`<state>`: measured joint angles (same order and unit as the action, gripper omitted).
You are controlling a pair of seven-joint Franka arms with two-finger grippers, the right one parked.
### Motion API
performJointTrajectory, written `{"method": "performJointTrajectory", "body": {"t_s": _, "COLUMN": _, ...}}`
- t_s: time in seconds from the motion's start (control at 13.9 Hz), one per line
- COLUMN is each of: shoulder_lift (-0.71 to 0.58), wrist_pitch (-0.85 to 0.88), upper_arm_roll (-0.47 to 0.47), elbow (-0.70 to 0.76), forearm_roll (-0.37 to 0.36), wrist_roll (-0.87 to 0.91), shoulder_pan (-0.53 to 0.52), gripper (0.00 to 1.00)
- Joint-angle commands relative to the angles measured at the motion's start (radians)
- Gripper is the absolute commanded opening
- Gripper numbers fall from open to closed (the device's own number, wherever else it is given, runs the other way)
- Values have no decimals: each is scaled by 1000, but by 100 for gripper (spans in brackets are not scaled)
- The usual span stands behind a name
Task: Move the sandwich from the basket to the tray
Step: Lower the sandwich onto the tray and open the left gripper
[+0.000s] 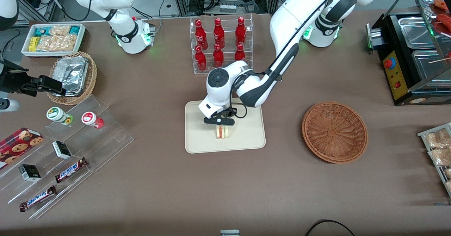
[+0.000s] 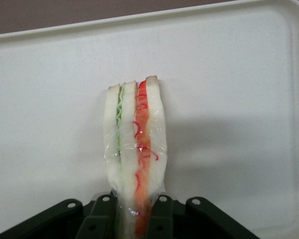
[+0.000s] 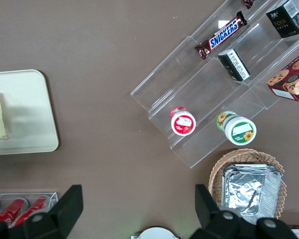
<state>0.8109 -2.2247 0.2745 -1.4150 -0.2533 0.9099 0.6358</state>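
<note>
**Sandwich gripped over the tray, basket bare**

Nearest the front camera: two Snickers bars (image 1: 53, 183) lying on a clear stepped acrylic display (image 1: 67, 151), with small dark boxes (image 1: 61, 149) and a cookie box (image 1: 19, 141) on higher steps, toward the parked arm's end of the desk (image 1: 158, 193).

Farther in, at mid-desk, the cream-beige tray (image 1: 246, 137). Above it, the working arm reaching in from its base, elbow bent, wrist turned straight down. Black two-finger tool (image 1: 221, 126) pointing down at the tray, closed onto the sandwich (image 1: 222, 132) and pinching it across its bread faces. In the wrist view, fingers (image 2: 100, 219) pressed against both sides of the wedge, tool (image 2: 132, 219) narrowed to the sandwich's thickness, plastic wrap glinting over the bread. Sandwich (image 2: 135, 144) standing on edge, cut face showing green filling beside one slice and red-orange beside the other, over the tray (image 2: 229, 99). Touching the tray floor or just above it: cannot tell.

Reddish-brown wicker basket (image 1: 334, 132) beside the tray, toward the working arm's end of the desk, well apart from the tool.

Farther from the camera than the tray, a clear rack of red bottles (image 1: 220, 42).
</note>
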Motion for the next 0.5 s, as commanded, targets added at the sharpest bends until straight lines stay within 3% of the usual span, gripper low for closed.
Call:
{"method": "performJointTrajectory", "body": {"t_s": 0.0, "shoulder_lift": 7, "wrist_pitch": 3, "upper_arm_roll": -15, "elbow": 33, "forearm_roll": -23, "wrist_roll": 41, "shoulder_pan": 19, "gripper": 100}}
{"method": "performJointTrajectory", "body": {"t_s": 0.43, "shoulder_lift": -140, "wrist_pitch": 147, "upper_arm_roll": -15, "elbow": 36, "forearm_roll": 6, "wrist_roll": 114, "shoulder_pan": -8, "gripper": 100}}
